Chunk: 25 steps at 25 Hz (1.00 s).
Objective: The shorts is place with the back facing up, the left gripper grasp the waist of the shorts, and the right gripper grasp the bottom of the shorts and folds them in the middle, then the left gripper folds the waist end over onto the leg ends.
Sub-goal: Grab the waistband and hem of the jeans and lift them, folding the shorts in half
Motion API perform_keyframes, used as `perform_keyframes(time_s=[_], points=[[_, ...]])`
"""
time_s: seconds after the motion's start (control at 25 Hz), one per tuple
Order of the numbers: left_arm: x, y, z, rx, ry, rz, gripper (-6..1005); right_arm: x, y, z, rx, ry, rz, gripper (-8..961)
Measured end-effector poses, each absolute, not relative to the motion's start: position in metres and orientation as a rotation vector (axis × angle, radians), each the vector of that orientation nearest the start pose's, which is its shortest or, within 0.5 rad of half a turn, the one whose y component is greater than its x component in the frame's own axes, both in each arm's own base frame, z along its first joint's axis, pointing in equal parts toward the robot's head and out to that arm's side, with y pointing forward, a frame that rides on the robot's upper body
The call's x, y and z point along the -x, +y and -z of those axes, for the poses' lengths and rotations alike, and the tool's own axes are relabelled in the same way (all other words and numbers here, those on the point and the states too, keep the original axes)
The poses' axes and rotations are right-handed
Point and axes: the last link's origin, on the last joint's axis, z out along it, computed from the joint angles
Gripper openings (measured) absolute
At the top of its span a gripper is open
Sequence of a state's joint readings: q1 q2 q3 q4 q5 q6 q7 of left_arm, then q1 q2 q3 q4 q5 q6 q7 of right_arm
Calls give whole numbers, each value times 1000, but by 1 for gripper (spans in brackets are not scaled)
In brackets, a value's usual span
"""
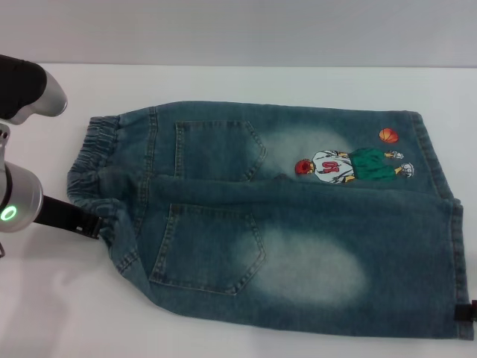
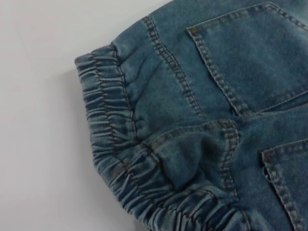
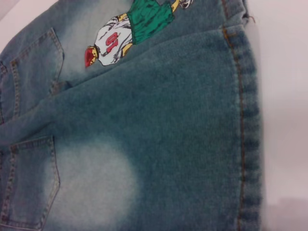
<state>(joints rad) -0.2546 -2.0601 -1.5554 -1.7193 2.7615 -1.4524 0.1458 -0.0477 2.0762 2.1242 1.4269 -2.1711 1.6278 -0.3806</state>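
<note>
A: Head view?
B: Faded blue denim shorts [image 1: 276, 224] lie back-up on the white table [image 1: 223, 82]. The black left gripper [image 1: 95, 221] meets the elastic waistband [image 1: 93, 160]; grip indeterminable. The right gripper [image 1: 468, 312] is barely visible at the hem.

A: Wrist views?
B: Left: waistband, pocket stitching. Right: basketball-player print [image 3: 127, 31], hem.

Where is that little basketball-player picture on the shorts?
In the head view, the cartoon print sits on the far leg of the shorts, toward the robot's right, near the hem.
</note>
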Motion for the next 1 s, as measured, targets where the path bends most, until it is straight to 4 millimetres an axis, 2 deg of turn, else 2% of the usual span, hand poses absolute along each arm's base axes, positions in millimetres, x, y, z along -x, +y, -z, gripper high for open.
perform_keyframes(time_s=[0.6,1.0], points=[[212,310,-24,2154,-1174,-384,93,-331,210,-59,1914,2066,-185,695],[210,310,-24,2157,-1168,-382,93,-325,213,-50,1959,2060,-170,686]])
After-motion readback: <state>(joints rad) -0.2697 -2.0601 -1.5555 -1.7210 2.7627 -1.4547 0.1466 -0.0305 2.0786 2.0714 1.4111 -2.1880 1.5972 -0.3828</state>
